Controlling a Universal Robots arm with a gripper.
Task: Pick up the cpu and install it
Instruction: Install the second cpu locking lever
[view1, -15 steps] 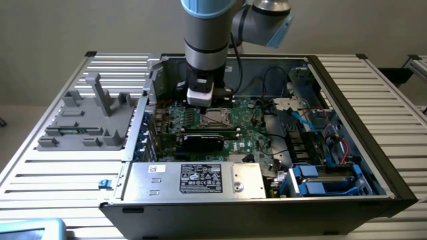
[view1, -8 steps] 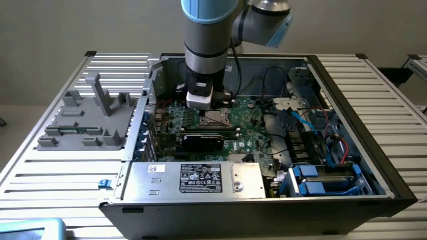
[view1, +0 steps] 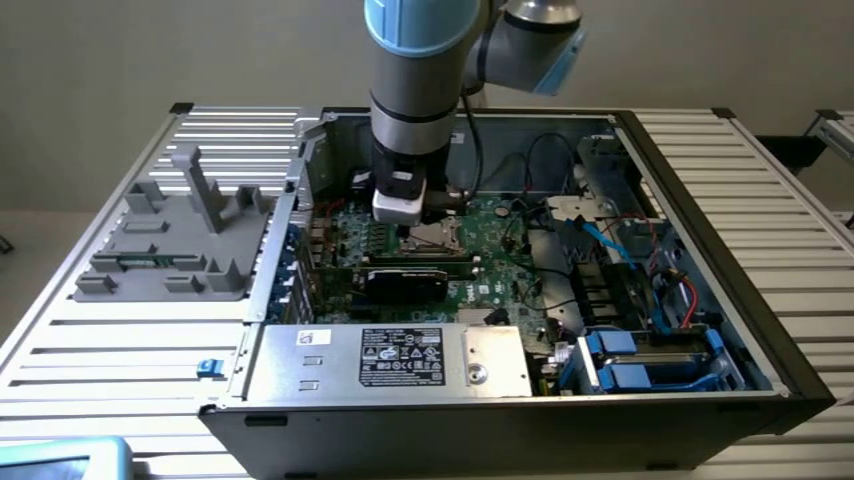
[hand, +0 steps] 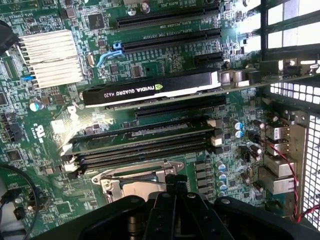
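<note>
Gripper (hand: 175, 187) poised right above the motherboard socket (hand: 132, 181).
The cpu cannot be made out; the socket frame is seen just beneath the fully closed fingers, nothing visibly gripped, with the black graphics card (hand: 150, 90) nearby.

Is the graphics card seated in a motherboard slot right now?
Yes: in the wrist view the black graphics card stands edge-on in a slot on the motherboard, above the memory slots.

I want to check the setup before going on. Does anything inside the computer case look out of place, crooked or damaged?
Nothing stands out. The graphics card sits straight in its slot, and the motherboard shows no damage. The gripper hangs over the CPU socket, whose metal frame looks square to the board.
</note>
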